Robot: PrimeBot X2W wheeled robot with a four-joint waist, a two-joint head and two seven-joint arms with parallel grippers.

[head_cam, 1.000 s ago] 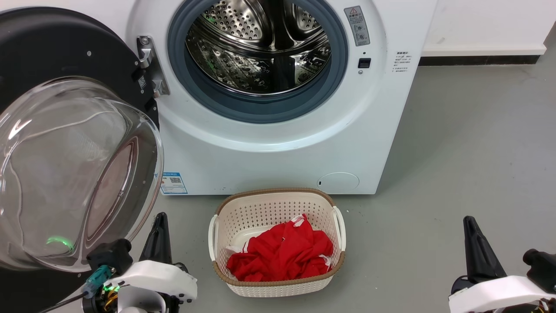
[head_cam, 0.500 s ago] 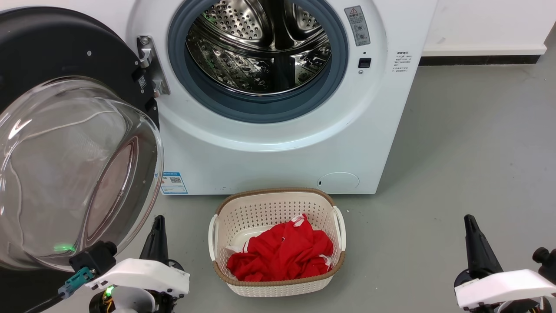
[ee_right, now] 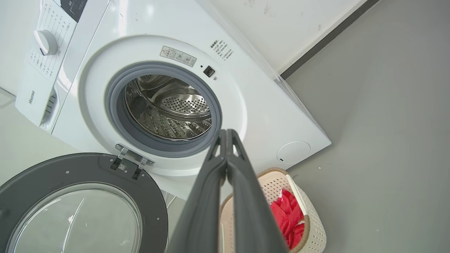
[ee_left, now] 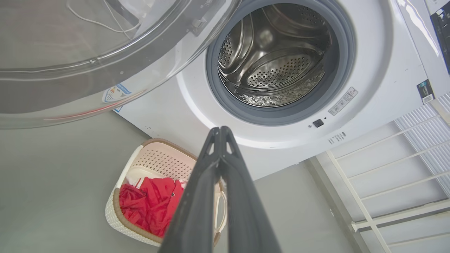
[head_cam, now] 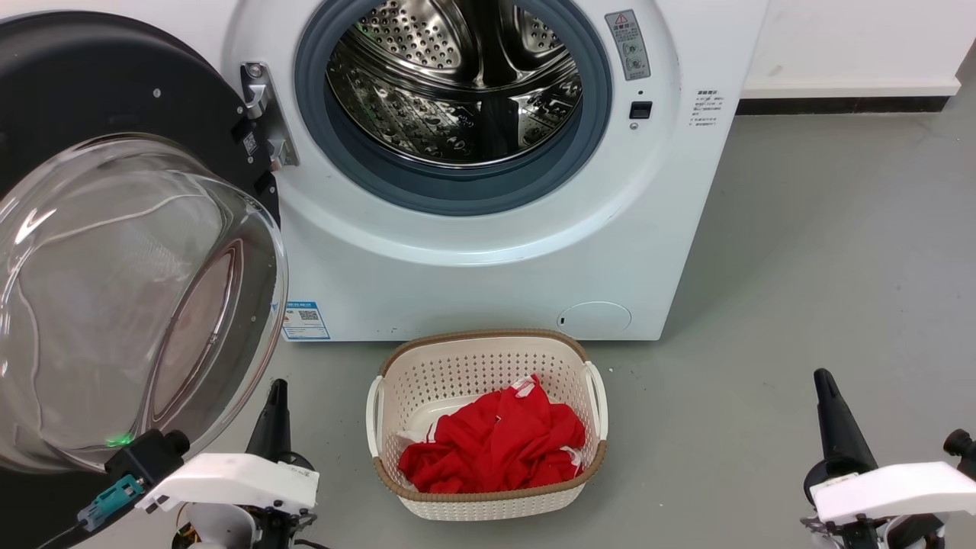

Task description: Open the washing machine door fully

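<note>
- The washing machine door (head_cam: 137, 290) is swung way out to the left of the washing machine (head_cam: 488, 259). It hangs off its hinge (head_cam: 263, 114) with the inner side and that big bulging glass bowl facing the head camera.
- The opening is totally uncovered, so you get a clear look at the steel drum (head_cam: 457, 84) and the grey-blue gasket (head_cam: 457, 191) around it.
- The left claw (ee_left: 219, 130) is clenched, both dark fingers pressed together with nothing between them. In the head view it sits low on the left, just beside the bottom edge of the door's glass, and it doesn't look like it's touching.
- Same deal with the right claw (ee_right: 226, 131): pinched closed on nothing, low on the right over the bare grey floor (head_cam: 801, 267) and well apart from the machine.
- A cream basket (head_cam: 488, 335) sits on the floor just in front of the machine, between the two claws, with red clothes (head_cam: 496, 442) bunched up inside.
- Low on the machine's front there's a small blue sticker (head_cam: 305, 320) and a round cap (head_cam: 593, 318).
</note>
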